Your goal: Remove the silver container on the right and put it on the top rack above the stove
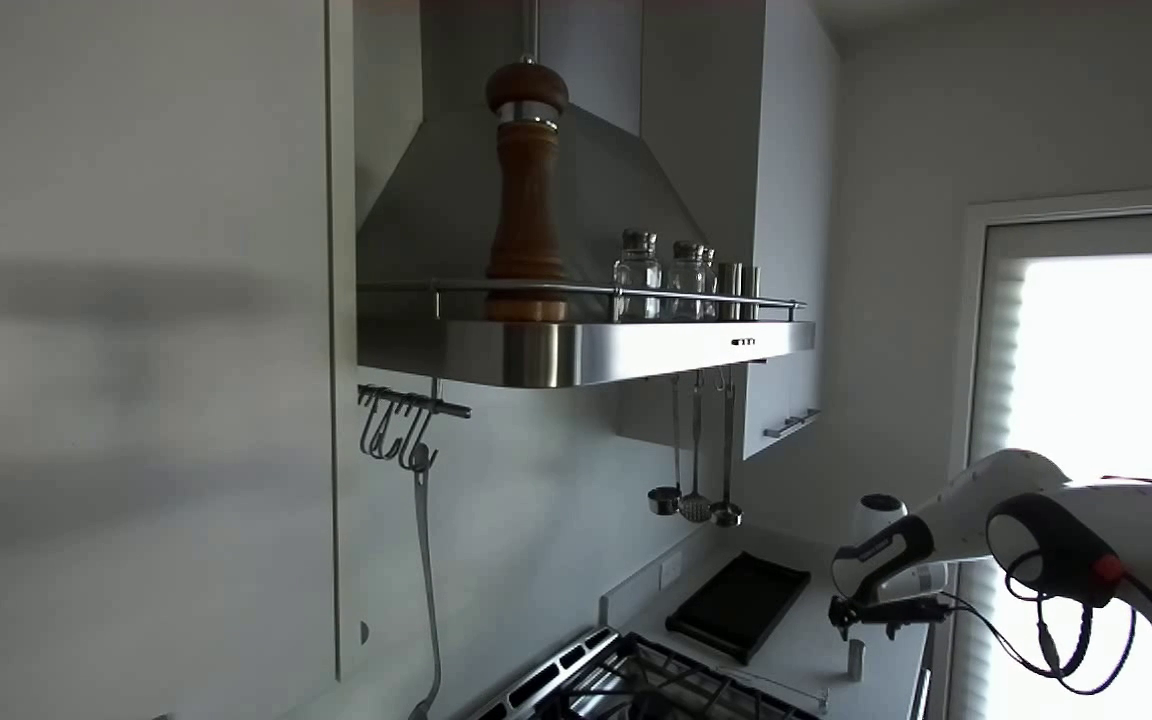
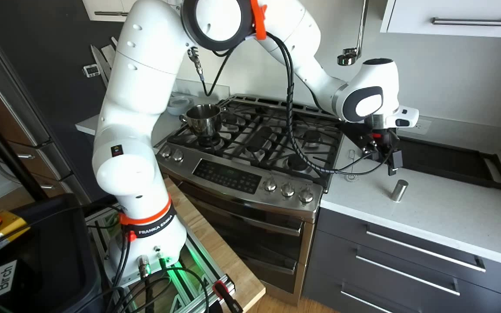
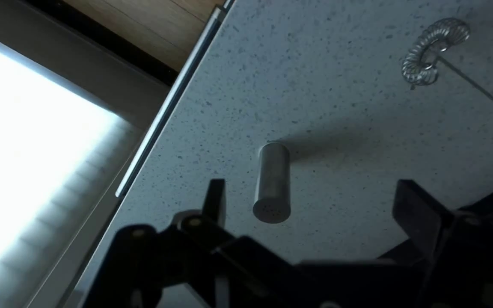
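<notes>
The silver container, a small metal cylinder with tiny holes in its top, stands upright on the counter right of the stove. It also shows in an exterior view and in the wrist view. My gripper is open and empty above the counter. In the wrist view the container lies between the fingers' lines, nearer the left finger, with no contact visible. The gripper also shows in both exterior views. The top rack runs across the range hood's front; it shows in only one view.
The rack holds a wooden pepper mill, glass jars and two silver cylinders behind a rail. Ladles hang below. A wire whisk and a black tray are on the counter. A pot stands on the stove.
</notes>
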Robot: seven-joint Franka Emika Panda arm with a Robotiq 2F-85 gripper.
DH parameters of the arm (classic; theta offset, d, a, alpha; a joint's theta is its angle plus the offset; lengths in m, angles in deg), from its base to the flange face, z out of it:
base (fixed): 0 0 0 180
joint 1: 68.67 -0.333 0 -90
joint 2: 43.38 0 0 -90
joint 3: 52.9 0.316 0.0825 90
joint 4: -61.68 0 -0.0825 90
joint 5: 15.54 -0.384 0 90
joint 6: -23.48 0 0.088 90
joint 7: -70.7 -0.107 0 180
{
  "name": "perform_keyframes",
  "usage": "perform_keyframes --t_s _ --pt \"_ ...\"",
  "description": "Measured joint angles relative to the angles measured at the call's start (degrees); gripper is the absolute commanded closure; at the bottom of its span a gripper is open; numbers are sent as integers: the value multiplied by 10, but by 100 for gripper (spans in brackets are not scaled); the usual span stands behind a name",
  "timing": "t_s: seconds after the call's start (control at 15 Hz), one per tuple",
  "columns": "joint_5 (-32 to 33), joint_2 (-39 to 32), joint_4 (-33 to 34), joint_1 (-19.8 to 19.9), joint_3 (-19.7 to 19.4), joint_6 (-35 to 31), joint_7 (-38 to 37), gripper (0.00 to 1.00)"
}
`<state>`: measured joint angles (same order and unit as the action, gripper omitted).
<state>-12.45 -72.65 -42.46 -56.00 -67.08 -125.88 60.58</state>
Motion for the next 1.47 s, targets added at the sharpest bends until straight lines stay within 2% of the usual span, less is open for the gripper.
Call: perform_keyframes --t_s 0.27,0.4,1.0,1.47 --pt "50 -56 44 -47 -55 0 -102 0" --pt "58 -84 68 -62 -72 1 -129 0" --pt "55 -104 89 -68 -80 -3 -138 0" --pt "43 -138 88 -68 -78 -91 -158 0"
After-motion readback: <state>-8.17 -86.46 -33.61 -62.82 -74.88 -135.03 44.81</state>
